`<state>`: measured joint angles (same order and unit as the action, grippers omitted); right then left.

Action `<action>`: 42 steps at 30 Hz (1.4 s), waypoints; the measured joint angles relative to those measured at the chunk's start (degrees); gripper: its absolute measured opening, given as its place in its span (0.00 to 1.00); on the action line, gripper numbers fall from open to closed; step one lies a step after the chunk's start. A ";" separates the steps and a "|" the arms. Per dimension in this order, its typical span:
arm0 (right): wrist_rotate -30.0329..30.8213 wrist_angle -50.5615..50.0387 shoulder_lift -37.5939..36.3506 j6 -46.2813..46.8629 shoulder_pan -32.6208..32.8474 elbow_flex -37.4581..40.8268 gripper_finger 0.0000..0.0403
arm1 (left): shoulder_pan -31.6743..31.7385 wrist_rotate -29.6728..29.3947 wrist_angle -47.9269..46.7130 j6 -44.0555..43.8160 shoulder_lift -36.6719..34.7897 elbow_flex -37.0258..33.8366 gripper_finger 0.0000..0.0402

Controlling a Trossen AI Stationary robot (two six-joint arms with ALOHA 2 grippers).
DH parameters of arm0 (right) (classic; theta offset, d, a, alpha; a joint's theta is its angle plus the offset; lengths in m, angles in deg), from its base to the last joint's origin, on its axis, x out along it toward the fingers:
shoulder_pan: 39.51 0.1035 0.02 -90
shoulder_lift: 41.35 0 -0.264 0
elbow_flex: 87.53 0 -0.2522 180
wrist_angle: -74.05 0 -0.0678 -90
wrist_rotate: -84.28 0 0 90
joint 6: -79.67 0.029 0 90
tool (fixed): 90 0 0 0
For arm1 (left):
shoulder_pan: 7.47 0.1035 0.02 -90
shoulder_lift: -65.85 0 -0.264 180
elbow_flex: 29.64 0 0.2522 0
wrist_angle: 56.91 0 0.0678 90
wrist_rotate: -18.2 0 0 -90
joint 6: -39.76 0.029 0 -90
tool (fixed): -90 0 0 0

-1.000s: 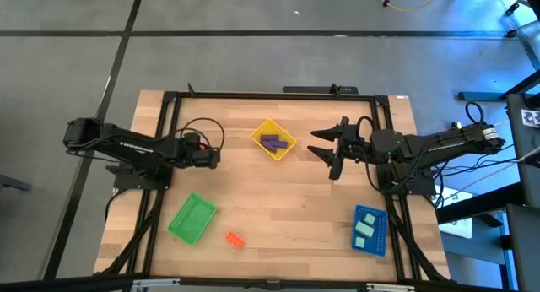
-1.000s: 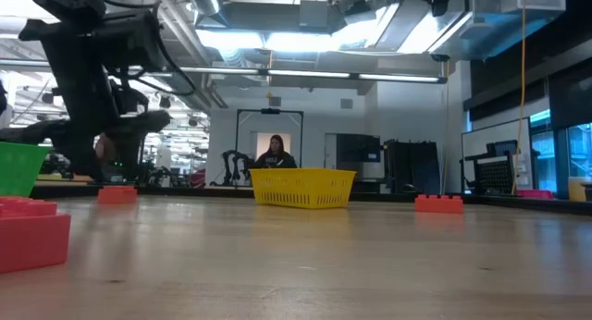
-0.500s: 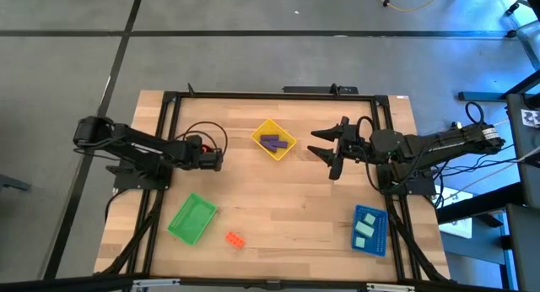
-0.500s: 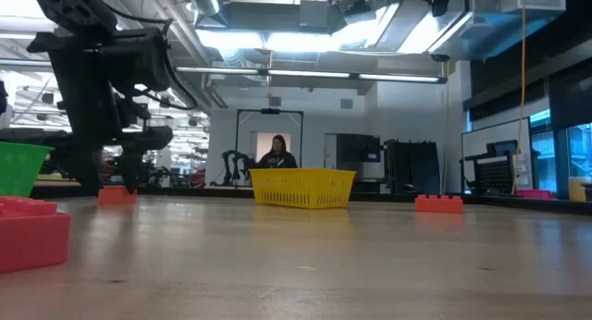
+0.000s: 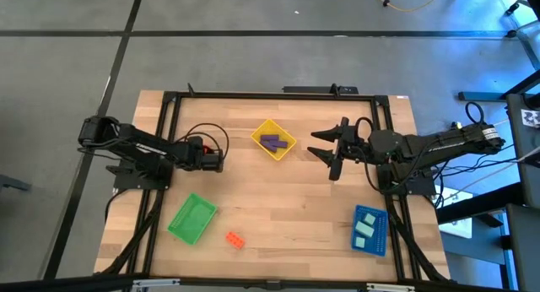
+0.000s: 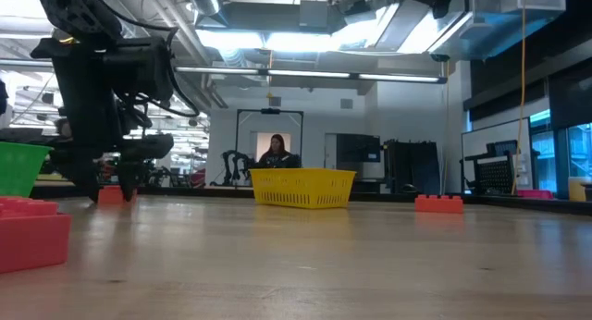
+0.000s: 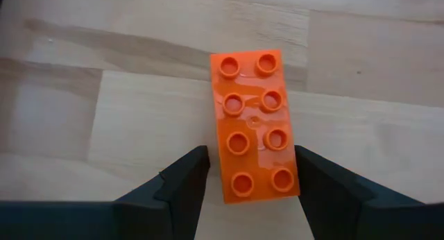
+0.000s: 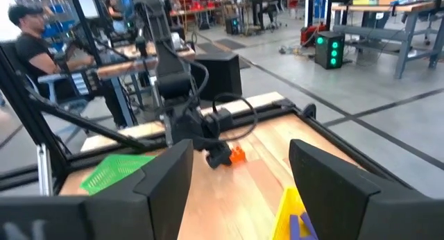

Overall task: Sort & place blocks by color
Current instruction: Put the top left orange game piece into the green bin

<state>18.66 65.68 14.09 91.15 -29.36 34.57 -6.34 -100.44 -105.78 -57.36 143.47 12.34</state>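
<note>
At centre left of the high view, the left hand (image 7: 243, 174) straddles an orange studded plastic brick (image 7: 255, 125) lying flat on the wooden counter (image 5: 278, 199), fingers unclenched. It should centre itself before clamping. Right hand (image 5: 331, 153) waits released, centre right.

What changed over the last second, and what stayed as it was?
The left gripper came down, its open fingers now straddling an orange brick without gripping it. The right gripper, yellow tray, green tray and blue tray stayed put.
</note>
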 joint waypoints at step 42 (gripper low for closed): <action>-4.74 1.24 0.02 1.66 -0.02 0.00 0.58 | -0.17 24.55 63.06 69.14 -32.89 -0.12 0.33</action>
<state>13.92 66.92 14.11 92.81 -29.38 34.57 -6.52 -75.89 -42.72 11.78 110.58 12.22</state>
